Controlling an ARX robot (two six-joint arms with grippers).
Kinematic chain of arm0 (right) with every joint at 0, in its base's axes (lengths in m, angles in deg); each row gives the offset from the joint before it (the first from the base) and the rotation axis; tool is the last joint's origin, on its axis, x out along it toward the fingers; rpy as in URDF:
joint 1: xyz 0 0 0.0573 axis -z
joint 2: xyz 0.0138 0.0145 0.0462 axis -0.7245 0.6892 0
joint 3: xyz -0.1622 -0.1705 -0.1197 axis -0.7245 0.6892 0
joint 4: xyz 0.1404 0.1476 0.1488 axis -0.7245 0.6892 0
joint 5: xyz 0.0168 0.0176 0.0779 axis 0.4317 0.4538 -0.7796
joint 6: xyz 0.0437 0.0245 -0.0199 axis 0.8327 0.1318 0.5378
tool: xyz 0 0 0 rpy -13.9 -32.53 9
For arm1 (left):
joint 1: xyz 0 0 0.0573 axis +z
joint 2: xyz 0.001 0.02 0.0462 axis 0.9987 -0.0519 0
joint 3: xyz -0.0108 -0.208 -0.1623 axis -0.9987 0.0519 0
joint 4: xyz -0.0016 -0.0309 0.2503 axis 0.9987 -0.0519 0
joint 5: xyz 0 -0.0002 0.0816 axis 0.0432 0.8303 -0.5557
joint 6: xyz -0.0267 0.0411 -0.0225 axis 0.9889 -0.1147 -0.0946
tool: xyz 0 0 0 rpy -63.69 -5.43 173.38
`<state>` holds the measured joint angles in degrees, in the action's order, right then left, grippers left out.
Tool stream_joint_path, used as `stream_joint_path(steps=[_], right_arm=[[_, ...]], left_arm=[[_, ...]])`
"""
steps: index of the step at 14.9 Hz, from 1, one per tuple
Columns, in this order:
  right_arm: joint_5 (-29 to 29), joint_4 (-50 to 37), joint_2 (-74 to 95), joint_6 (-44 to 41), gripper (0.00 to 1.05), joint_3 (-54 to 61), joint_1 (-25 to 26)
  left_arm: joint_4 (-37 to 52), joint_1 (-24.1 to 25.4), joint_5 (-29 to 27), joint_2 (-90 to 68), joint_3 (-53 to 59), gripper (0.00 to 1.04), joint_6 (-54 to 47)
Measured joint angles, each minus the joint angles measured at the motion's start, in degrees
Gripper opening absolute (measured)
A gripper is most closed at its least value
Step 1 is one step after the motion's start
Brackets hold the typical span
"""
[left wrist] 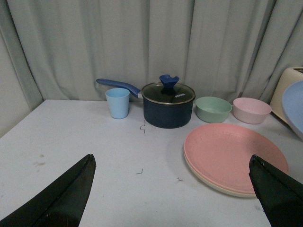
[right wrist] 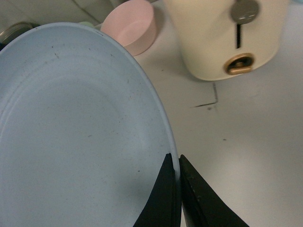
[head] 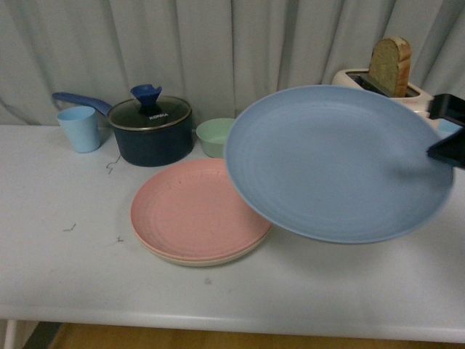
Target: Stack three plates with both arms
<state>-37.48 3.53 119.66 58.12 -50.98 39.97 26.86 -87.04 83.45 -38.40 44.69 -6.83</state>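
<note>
**Q:** Front view first, from the left: what sits on the table [head: 58,276]?

**Me:** A light blue cup [head: 79,128], then a dark pot [head: 151,134] with a glass lid and blue knob, then a green bowl [head: 215,136]. In front of those lies the pink plate [head: 195,211], resting on the cream plate [head: 211,259] (only a thin rim of cream shows beneath).

**Q:** And the blue plate [head: 338,160]?

**Me:** It's lifted off the table and tilted, its near-left edge overlapping the pink plate in the picture. My right claw [right wrist: 177,177] is clenched on its rim, one finger on each face. Behind it stands a toaster [head: 363,78] with a slice of bread [head: 391,65].

**Q:** Your left claw?

**Me:** My left claw [left wrist: 173,189] is spread wide, grasping nothing, well away from the pink plate. A pink bowl [left wrist: 252,109] sits just beside the green one.
</note>
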Motion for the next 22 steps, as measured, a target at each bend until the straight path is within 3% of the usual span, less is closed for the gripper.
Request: stream_joint_path(steps=[5,11,16,22], right_arm=[[3.0,5.5,14.9,7.1,0.03,-14.3,-9.0],[7.0,10.8,28.8,10.8,0.03,-29.9,-13.8],[8.5,12.0,34.9,11.6,0.03,-33.1,-16.7],[9.3,10.7,34.5,12.4,0.45,-33.1,-16.7]], left_arm=[[0.0,0.0,0.0,0.0,0.0,0.98,0.0],[0.0,0.0,0.0,0.0,0.0,0.98,0.0],[0.0,0.0,0.0,0.0,0.0,0.98,0.0],[0.0,0.0,0.0,0.0,0.0,0.98,0.0]])
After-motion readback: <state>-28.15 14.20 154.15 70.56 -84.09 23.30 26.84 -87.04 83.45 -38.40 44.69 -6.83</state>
